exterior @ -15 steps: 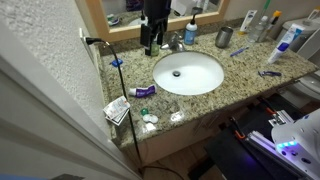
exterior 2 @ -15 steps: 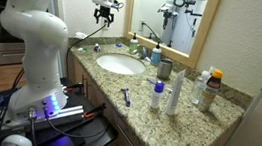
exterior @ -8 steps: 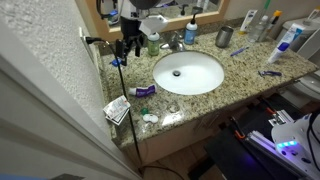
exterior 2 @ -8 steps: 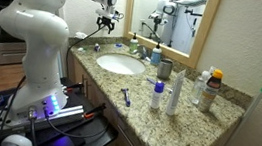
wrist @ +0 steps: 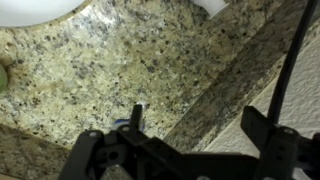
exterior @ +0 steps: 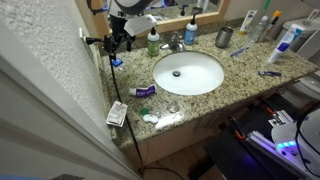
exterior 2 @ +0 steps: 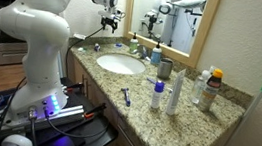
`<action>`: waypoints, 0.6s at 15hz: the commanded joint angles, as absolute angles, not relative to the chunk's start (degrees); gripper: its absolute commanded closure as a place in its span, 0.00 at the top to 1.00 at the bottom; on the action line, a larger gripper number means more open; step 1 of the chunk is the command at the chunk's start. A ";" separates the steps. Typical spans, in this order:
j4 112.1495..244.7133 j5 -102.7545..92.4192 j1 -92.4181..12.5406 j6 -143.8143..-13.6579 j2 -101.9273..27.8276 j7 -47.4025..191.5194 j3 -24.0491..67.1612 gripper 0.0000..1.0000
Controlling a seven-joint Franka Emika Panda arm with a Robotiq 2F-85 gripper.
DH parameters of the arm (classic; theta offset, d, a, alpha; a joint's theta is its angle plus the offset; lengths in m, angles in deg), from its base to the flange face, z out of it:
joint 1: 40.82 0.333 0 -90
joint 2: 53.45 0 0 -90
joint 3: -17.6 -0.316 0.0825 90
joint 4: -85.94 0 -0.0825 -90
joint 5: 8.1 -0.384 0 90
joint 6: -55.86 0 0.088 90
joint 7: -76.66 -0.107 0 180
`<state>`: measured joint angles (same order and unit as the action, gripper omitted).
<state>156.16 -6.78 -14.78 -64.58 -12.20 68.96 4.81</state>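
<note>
In an exterior view, the black two-finger gripper (exterior: 115, 43), jaws apart, hovers over the wall-side back corner of the speckled granite counter (exterior: 245, 78). The white oval sink basin (exterior: 200, 80) shows its drain. In the wrist view, a small blue object (wrist: 135, 118), perhaps a cap, lies partly hidden by one finger.

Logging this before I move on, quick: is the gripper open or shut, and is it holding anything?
Gripper: open, holding nothing, above the granite counter.
</note>
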 commanded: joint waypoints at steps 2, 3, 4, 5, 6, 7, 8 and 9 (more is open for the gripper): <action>154.19 -5.74 -14.34 -66.40 -8.87 66.16 6.69 1.00; 152.13 -6.49 -14.46 -67.36 -6.84 65.63 7.23 1.00; 149.97 -6.57 -14.57 -68.45 -4.62 63.89 8.17 1.00; 148.25 -7.58 -15.18 -69.43 -2.87 63.34 8.27 1.00; 146.34 -8.57 -15.52 -71.25 -1.06 63.07 8.20 1.00; 144.60 -8.93 -15.37 -72.71 0.54 62.83 8.45 1.00; 142.65 -9.62 -15.38 -73.85 2.33 63.10 8.22 1.00; 141.00 -9.21 -14.89 -75.06 3.97 62.95 8.78 1.00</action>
<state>149.31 -8.82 -15.37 -70.73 -3.30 64.69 7.83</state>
